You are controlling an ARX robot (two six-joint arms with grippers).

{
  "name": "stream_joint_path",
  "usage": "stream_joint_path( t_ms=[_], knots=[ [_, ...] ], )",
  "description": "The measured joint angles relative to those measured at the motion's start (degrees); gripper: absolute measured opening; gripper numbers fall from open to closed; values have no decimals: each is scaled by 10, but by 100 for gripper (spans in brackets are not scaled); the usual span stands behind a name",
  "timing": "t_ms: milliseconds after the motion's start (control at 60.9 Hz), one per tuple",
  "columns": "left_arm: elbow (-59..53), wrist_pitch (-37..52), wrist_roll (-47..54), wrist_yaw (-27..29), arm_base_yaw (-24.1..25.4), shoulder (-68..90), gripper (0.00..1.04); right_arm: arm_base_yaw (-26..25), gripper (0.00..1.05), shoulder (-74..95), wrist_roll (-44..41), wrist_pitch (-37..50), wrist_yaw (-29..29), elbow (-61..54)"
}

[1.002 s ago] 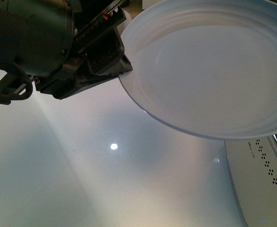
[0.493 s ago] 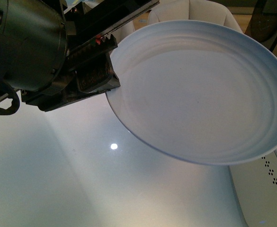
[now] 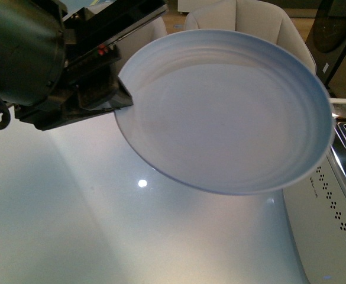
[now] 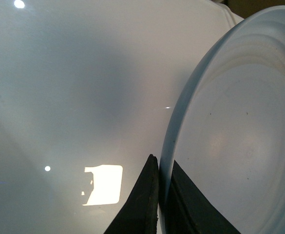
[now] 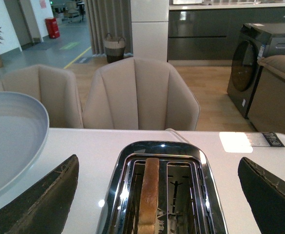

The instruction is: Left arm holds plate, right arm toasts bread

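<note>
The toaster [image 5: 206, 195] is the landmark here, a chrome-topped two-slot one standing on the white table [image 3: 72, 225]. The bread [image 5: 149, 190] stands on edge inside one of its slots, the one nearer the plate [image 3: 226, 118], with its tan crust showing at the opening; the other slot holds nothing.

The plate hangs in the air beside the toaster, clear of the table and tilted so that its hollow faces the front camera. The left gripper [image 4: 159, 168] pinches its rim on the side away from the toaster, one jaw on each face of the rim (the wrist view shows this closely), and the dark housing of the left arm [image 3: 19, 53] sits further from the toaster.

The right gripper [image 5: 158, 161] hangs above the toaster, its fingers [image 5: 40, 200] spread wide and holding nothing. Beige chairs [image 5: 140, 92] stand beyond the toaster.
</note>
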State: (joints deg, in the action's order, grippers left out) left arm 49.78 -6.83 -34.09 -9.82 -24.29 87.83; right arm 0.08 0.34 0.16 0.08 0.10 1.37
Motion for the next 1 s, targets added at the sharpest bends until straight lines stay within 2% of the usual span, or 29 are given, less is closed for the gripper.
stream_joint_path(
  t_ms=[164,296,427,608,789,1002],
  knots=[
    [7,31,76,-30,101,60,3,0,96,0,0,0,0,0],
    [14,89,138,-59,205,143,3,0,96,0,0,0,0,0],
    [40,100,197,-83,280,218,3,0,96,0,0,0,0,0],
    [78,90,239,-115,322,273,3,0,96,0,0,0,0,0],
    [97,98,271,-159,342,340,3,0,96,0,0,0,0,0],
    [109,99,311,-164,362,407,3,0,96,0,0,0,0,0]
  ],
)
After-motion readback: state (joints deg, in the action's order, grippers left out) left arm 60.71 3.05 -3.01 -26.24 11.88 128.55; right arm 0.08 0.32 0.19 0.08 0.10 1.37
